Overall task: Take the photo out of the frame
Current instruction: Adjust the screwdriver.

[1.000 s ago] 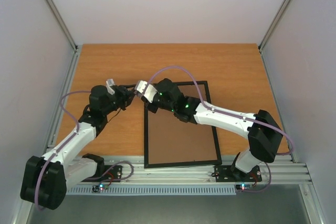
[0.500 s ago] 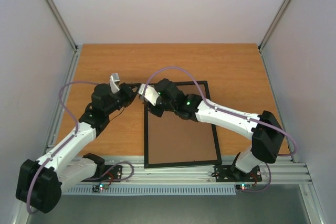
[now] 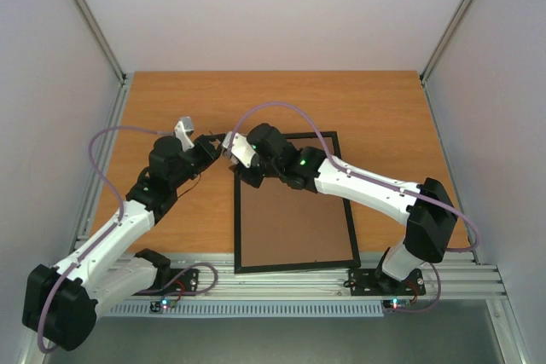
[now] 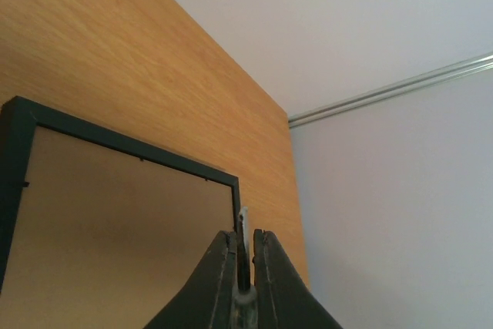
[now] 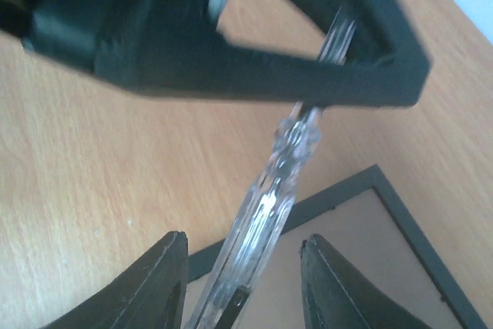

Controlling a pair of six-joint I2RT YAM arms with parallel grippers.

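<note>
Frame [image 3: 290, 228] flat on table [image 3: 171, 100] close to arm bases, brown back up, photo out of sight. Grippers meet at its far-left corner. Left gripper [image 4: 245, 235] pinched tight on thin clear piece [image 5: 289, 152]. Right gripper [image 5: 243, 246] jaws parted, one either side of piece, not touching.

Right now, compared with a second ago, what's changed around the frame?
The left jaws closed on the clear stick by the frame's far left corner, and the right jaws opened, letting it go. The left arm edged slightly farther in. The frame stayed put, brown back up.
</note>
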